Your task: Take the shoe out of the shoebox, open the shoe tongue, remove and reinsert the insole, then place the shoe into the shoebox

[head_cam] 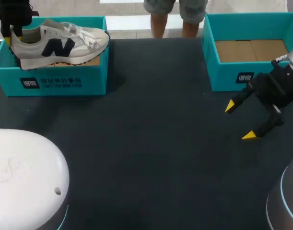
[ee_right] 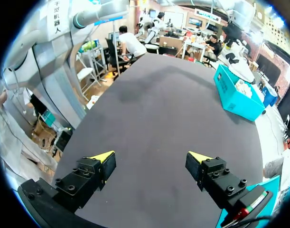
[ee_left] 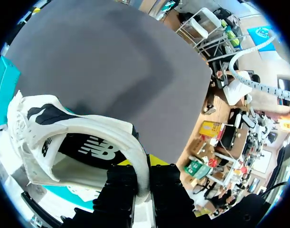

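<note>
The white sneaker with a dark side logo (head_cam: 60,43) hangs above the open teal cardboard shoebox (head_cam: 64,81) at the far left of the dark tabletop (head_cam: 151,143), toe pointing right. The left claw (ee_left: 142,165) is clenched on its heel collar (one finger inside, one outside), so taking the shoe out looks to be the step in hand. The right claw (head_cam: 240,121) hangs released near a second teal box (head_cam: 223,76) at the far right. Next, a carry out over the table, then setting down mid-tabletop.
</note>
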Action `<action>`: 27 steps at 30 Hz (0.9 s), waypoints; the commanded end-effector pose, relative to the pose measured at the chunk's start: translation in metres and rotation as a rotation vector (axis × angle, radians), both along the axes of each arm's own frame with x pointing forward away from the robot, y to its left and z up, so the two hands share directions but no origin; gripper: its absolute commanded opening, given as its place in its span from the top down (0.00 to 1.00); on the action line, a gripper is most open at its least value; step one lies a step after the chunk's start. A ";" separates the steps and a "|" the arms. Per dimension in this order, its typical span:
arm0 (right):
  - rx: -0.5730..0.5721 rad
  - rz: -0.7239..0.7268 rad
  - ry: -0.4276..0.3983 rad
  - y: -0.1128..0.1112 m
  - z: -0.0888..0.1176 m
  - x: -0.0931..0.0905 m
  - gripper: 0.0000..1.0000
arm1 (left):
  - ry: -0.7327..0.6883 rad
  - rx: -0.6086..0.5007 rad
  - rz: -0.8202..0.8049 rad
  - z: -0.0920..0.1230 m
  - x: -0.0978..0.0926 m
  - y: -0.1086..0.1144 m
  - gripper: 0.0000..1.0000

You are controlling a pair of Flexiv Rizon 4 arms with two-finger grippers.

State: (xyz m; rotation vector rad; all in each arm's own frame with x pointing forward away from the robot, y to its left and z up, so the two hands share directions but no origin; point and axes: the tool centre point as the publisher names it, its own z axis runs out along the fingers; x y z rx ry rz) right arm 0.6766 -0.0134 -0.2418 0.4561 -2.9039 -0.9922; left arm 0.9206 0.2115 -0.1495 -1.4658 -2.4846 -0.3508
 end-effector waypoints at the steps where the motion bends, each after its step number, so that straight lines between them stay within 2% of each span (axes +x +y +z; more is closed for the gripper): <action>1: -0.002 -0.001 0.000 0.000 -0.001 0.000 0.00 | 0.000 -0.014 -0.036 -0.003 -0.023 -0.015 1.00; 18: -0.002 -0.001 0.000 0.000 -0.001 0.000 0.00 | 0.000 -0.014 -0.036 -0.003 -0.023 -0.015 1.00; 24: -0.002 -0.001 0.000 0.000 -0.001 0.000 0.00 | -0.057 0.048 -0.043 -0.001 -0.065 -0.059 1.00; 27: -0.002 -0.001 0.000 0.000 -0.001 0.000 0.00 | -0.065 0.029 -0.056 -0.004 -0.084 -0.081 1.00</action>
